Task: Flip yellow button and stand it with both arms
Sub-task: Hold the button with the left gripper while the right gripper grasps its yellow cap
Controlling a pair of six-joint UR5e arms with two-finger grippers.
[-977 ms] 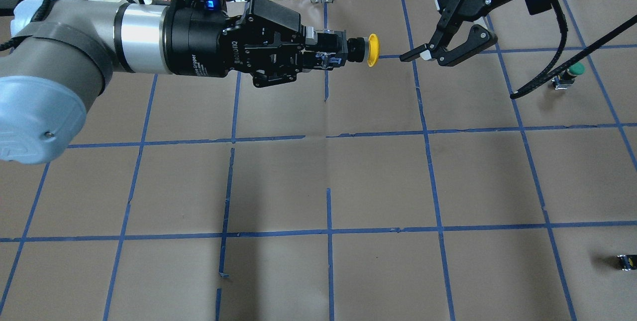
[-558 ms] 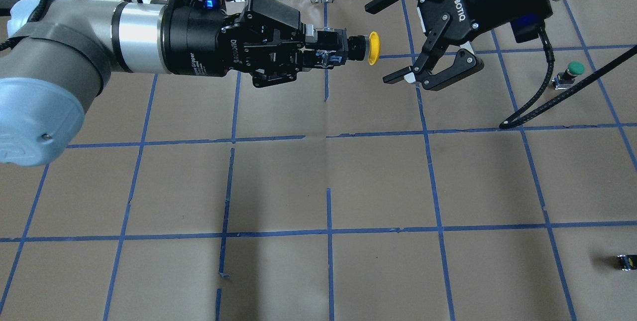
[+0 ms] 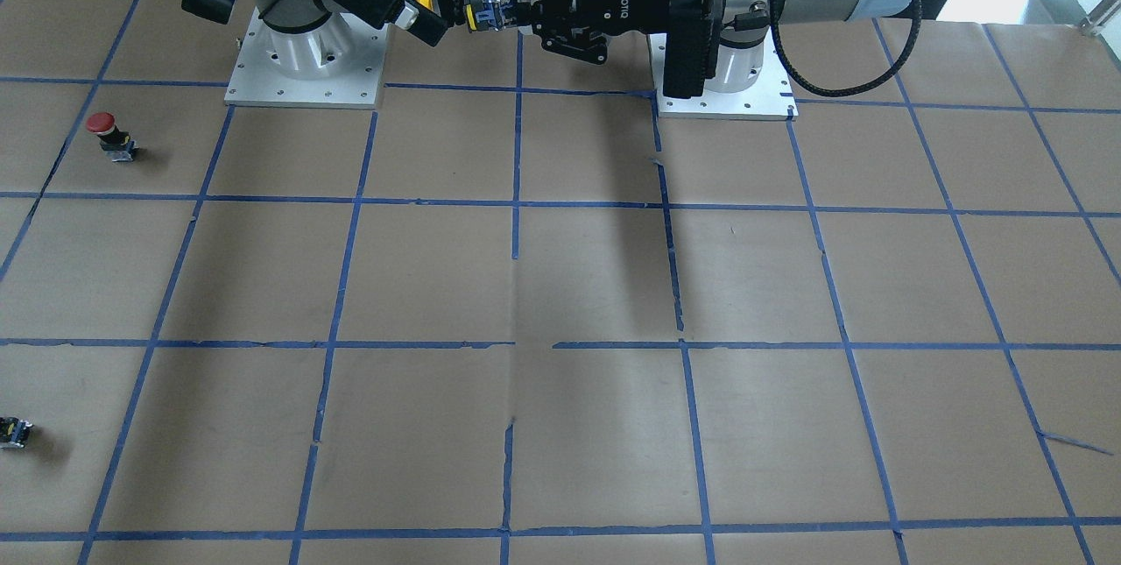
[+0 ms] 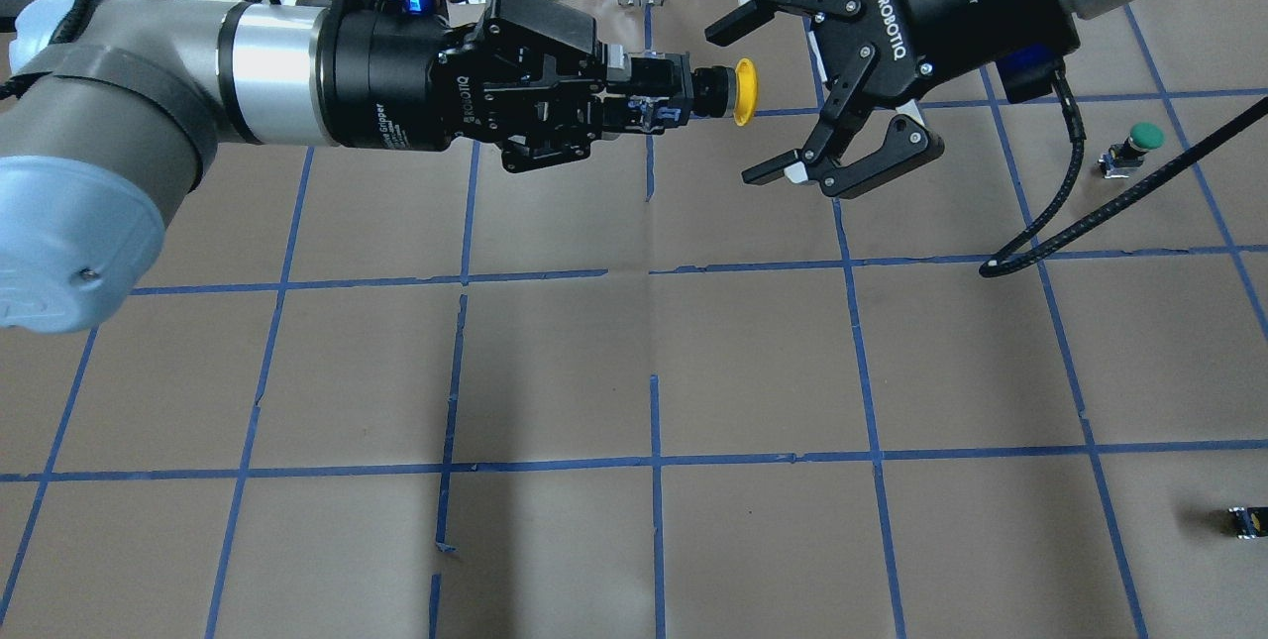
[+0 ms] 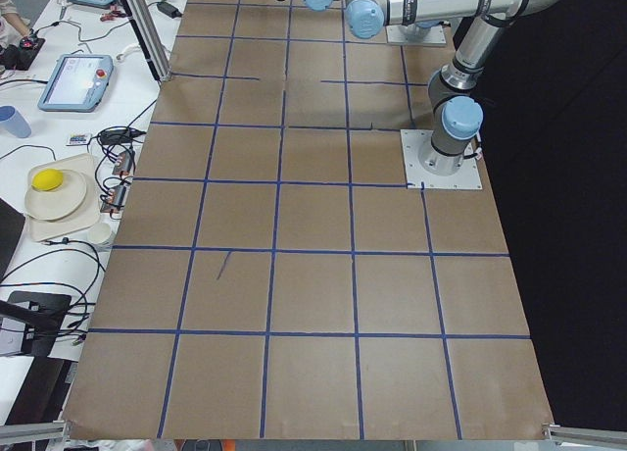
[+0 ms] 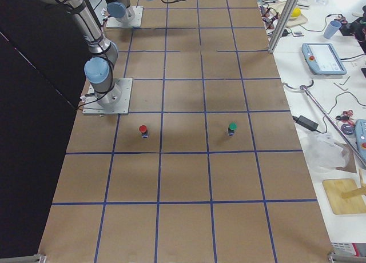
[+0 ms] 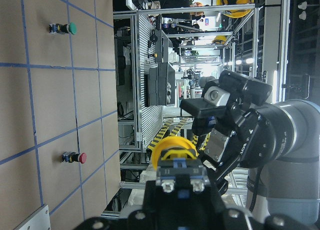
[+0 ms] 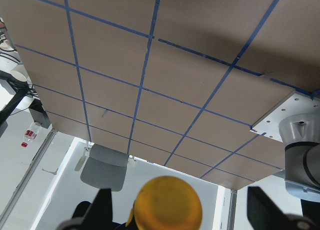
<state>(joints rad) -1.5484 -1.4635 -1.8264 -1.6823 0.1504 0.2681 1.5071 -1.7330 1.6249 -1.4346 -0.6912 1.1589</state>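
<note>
Saw the black two-finger left gripper (image 4: 654, 96) pinched shut on the black-grey block end of the small, round-capped, black-necked yellow button (image 4: 728, 92). Found that button up in the air, lying sideways, sticking straight out from the left gripper's fingertips with the yellow cap pointing away. Saw the brown paper table with blue tape lines (image 4: 753, 362) well below the left gripper, not touching the button. Saw the black two-finger right gripper (image 4: 741, 100) facing the left gripper, spread wide and holding nothing, with 1 finger on each side of the yellow cap and a gap on both sides. Spotted a small green-capped button (image 4: 1131, 149) standing on the table, well apart from the left gripper, past the right gripper.

Judged the step to be the hand-over in the air, with the button lifted but not yet passed across. Judged the next move to call for bringing the right gripper a bit closer to the left gripper, putting its 2 fingers around the cap or the black neck, then squeezing. Needed to hold on with the left gripper until after that squeeze, to guard against a drop. Could not tell the depth of the cap between the right fingers.
</note>
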